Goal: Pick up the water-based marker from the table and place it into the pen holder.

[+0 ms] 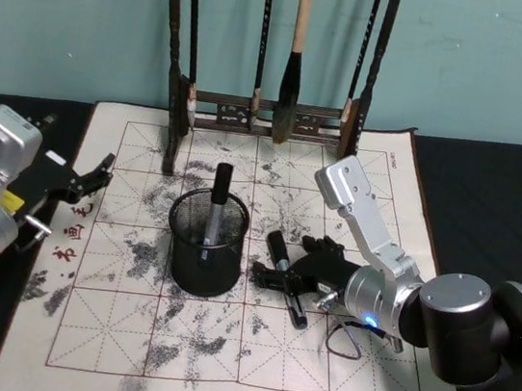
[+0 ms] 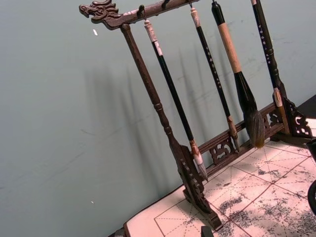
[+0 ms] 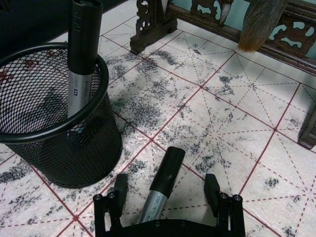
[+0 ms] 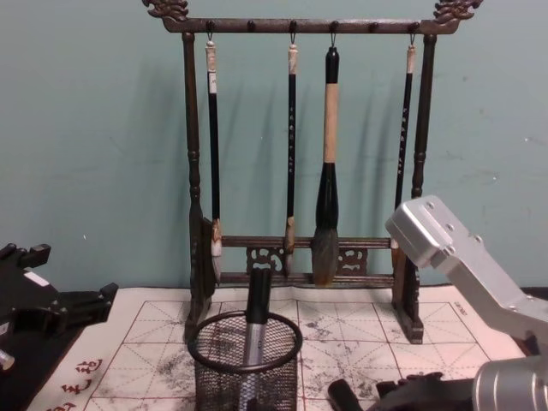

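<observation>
A water-based marker (image 3: pixel 160 190) with a black cap and grey barrel lies on the cream mat (image 1: pixel 220 345) covering the table (image 1: pixel 497 180), just right of the pen holder (image 1: pixel 202 270). My right gripper (image 3: pixel 166 186) is low over the mat and open, one finger on each side of this marker, neither touching it. In the head view the right gripper (image 1: pixel 283 262) covers the middle of the marker (image 1: pixel 277 247). Another marker (image 1: pixel 217 199) stands upright inside the black mesh pen holder (image 3: pixel 106 94). My left gripper (image 1: pixel 96 180) hangs open at the mat's left edge.
A tall dark wooden brush rack (image 1: pixel 263 113) with several hanging brushes stands at the back of the mat, behind the pen holder. In the left wrist view the brush rack (image 2: pixel 192 182) shows close by. The front of the mat is bare paper with ink smudges.
</observation>
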